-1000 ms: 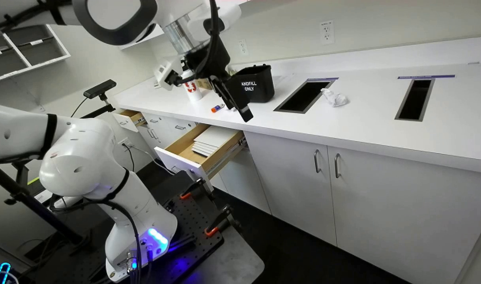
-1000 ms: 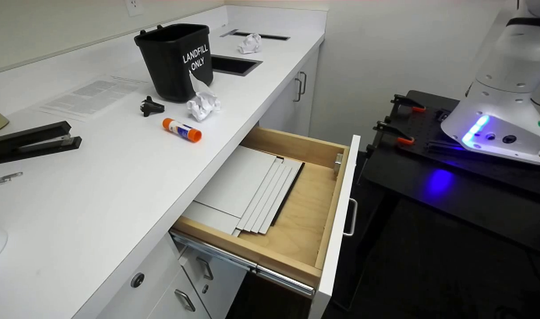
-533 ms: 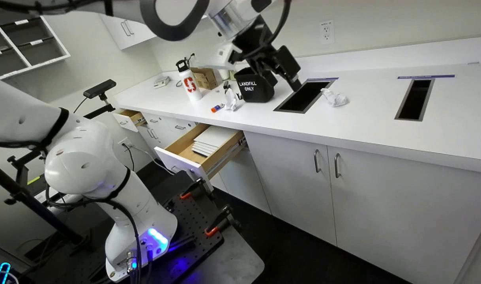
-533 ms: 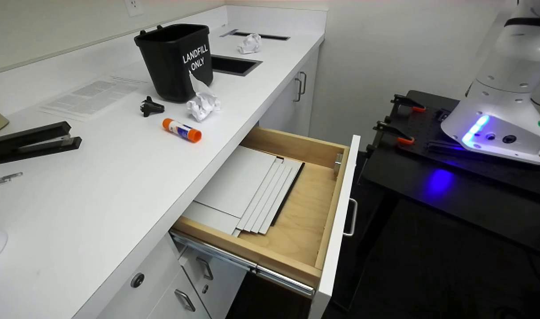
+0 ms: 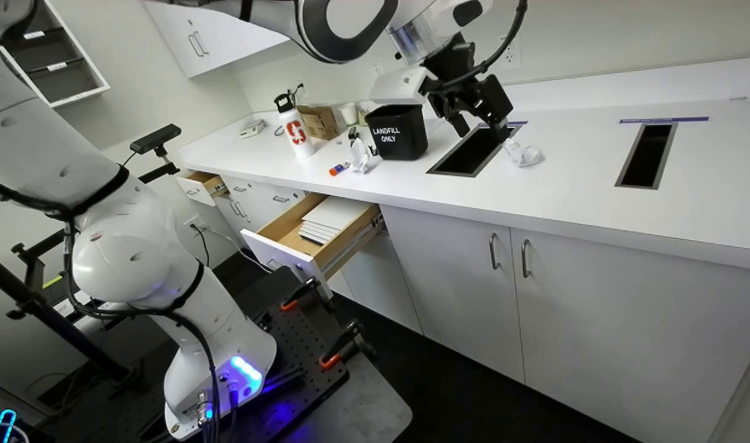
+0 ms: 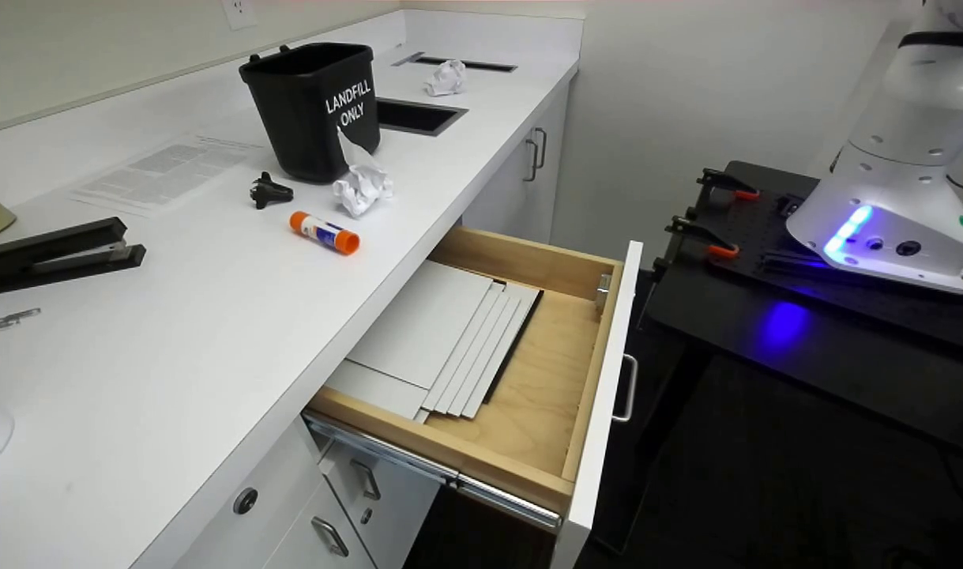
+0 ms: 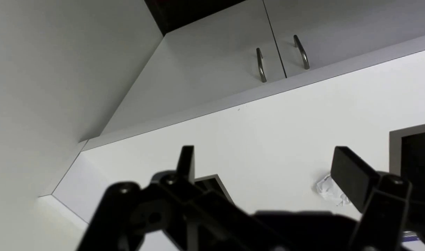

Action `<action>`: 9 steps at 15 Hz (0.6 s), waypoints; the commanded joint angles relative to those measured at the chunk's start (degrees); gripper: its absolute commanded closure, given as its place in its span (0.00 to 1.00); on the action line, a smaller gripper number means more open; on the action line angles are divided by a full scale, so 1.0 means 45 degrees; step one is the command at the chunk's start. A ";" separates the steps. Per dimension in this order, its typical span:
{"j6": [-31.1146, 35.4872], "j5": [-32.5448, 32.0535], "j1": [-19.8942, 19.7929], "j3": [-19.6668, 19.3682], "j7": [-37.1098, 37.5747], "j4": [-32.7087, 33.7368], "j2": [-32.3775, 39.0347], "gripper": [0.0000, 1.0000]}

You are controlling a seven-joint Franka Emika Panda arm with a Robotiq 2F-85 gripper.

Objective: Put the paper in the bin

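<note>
A crumpled white paper (image 5: 522, 154) lies on the counter beside a dark slot; it also shows in an exterior view (image 6: 447, 78). In the wrist view this paper (image 7: 329, 189) is partly hidden behind the right finger (image 7: 353, 176). A second crumpled paper (image 6: 363, 188) lies in front of the black bin (image 6: 311, 111), near the counter edge; both show in an exterior view too, paper (image 5: 359, 156) and bin (image 5: 399, 132). My gripper (image 5: 483, 130) is open and empty above the counter, near the slot and the first paper. The wrist view shows its jaws (image 7: 264, 150) wide apart.
A dark slot (image 5: 473, 151) lies between bin and first paper; another slot (image 5: 646, 157) lies farther right. A glue stick (image 6: 325, 231), a staple remover (image 6: 272, 190) and a stapler (image 6: 54, 253) lie on the counter. A bottle (image 5: 296, 132) stands left. An open drawer (image 6: 560, 356) sticks out.
My gripper has moved right in an exterior view, past the bin to above the slot, near the first paper. The bin and both papers have not moved.
</note>
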 commanded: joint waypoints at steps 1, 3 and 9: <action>-0.0028 0.0109 -0.0419 0.0399 -0.0065 0.0025 0.0008 0.00; 0.0019 0.0139 -0.0327 0.0496 0.0095 0.0511 0.0516 0.00; 0.0066 0.0002 -0.0098 0.1360 -0.0221 0.3379 0.3163 0.00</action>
